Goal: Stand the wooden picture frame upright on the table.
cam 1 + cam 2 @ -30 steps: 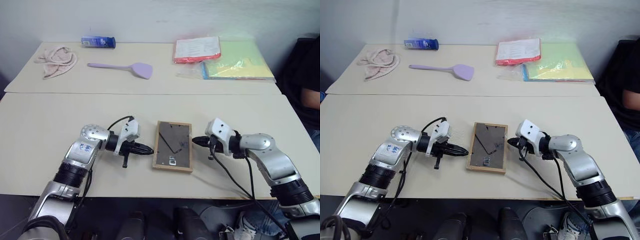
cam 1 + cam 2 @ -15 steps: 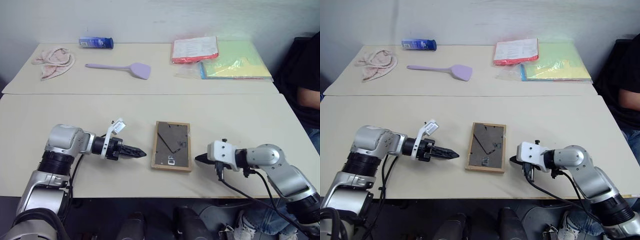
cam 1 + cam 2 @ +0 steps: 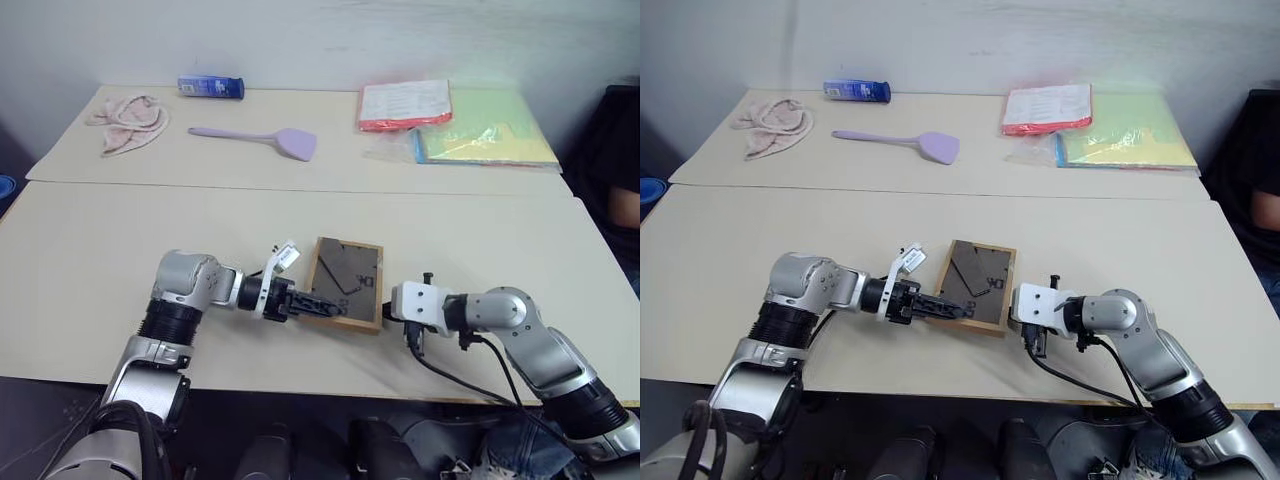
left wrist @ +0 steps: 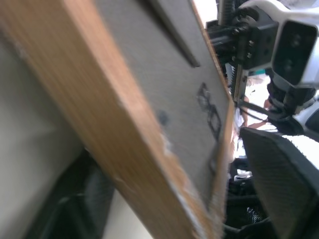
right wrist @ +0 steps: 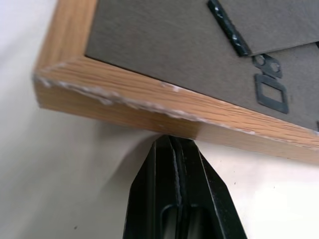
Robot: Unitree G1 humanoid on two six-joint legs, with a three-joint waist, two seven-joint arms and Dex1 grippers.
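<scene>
Left tool [image 3: 318,302] straddling frame [image 3: 345,282], grey back up

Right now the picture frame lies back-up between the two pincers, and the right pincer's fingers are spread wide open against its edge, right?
Not quite. The wooden picture frame does lie back-up between the pincers, but the right pincer is shut, its two black fingers pressed together with the tip at the frame's edge. The right wrist view shows it.

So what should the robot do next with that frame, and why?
Probably close the left gripper on the frame's left edge. The frame lies back-up on the table, the open fingers straddle that edge, and the shut right gripper props the opposite edge, so a firm hold should come before tilting it upright.
</scene>
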